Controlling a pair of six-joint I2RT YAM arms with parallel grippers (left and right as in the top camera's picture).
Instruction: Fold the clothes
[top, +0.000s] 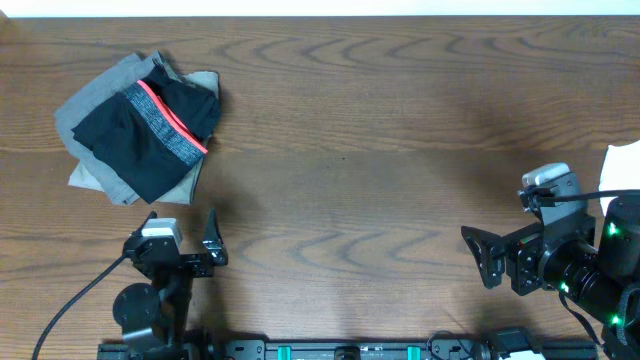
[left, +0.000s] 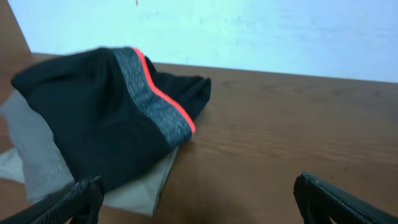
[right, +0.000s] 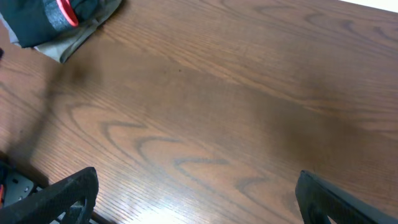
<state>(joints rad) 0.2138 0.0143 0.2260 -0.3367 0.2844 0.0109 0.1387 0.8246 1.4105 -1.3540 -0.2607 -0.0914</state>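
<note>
Overhead: leggings (top: 150, 135) lay piled on folded trousers (top: 95, 108) at upper left of frame, just above left gripper (top: 182, 228); right gripper (top: 478, 258) well apart, lower right. Both jaws wide apart, holding nothing.

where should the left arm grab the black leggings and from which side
Likely the grey waistband, at its end nearest the left gripper. Come from the robot's side with a shallow pinch: the leggings lie bunched on folded trousers, and the band stands proud as a ridge.
</note>
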